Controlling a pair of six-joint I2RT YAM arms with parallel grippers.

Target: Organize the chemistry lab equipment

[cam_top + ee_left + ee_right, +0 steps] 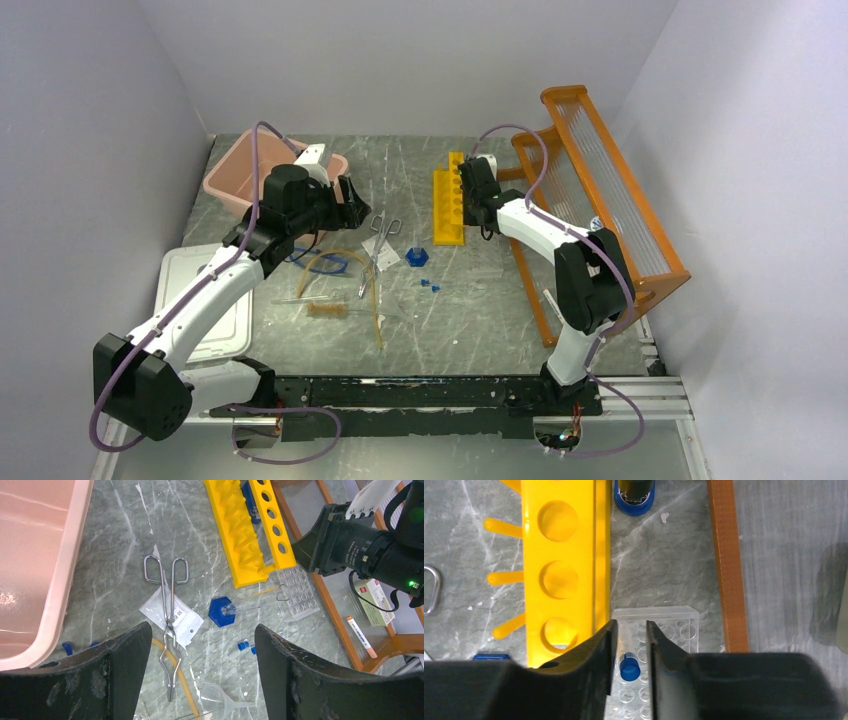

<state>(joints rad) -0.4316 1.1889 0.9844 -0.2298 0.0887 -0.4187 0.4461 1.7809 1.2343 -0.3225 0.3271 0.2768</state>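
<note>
Tiny blue cap [629, 667] is sitting between the right hand's [631, 625] narrowed fingers, though I cannot tell whether they are grasping it; yellow rack [564, 555] at ten o'clock. The left hand [202, 630] is hanging released above metal scissors [168, 622].

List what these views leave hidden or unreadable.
- Right wrist view: whether the right pincer grips the blue cap; its fingers hide any contact.
- Right wrist view: a dark, blue-based item, cut off by the top edge.
- Left wrist view: blue pieces beside the pink tub, mostly behind the left pincer.
- Left wrist view: print on the white packet, too small to read.
</note>
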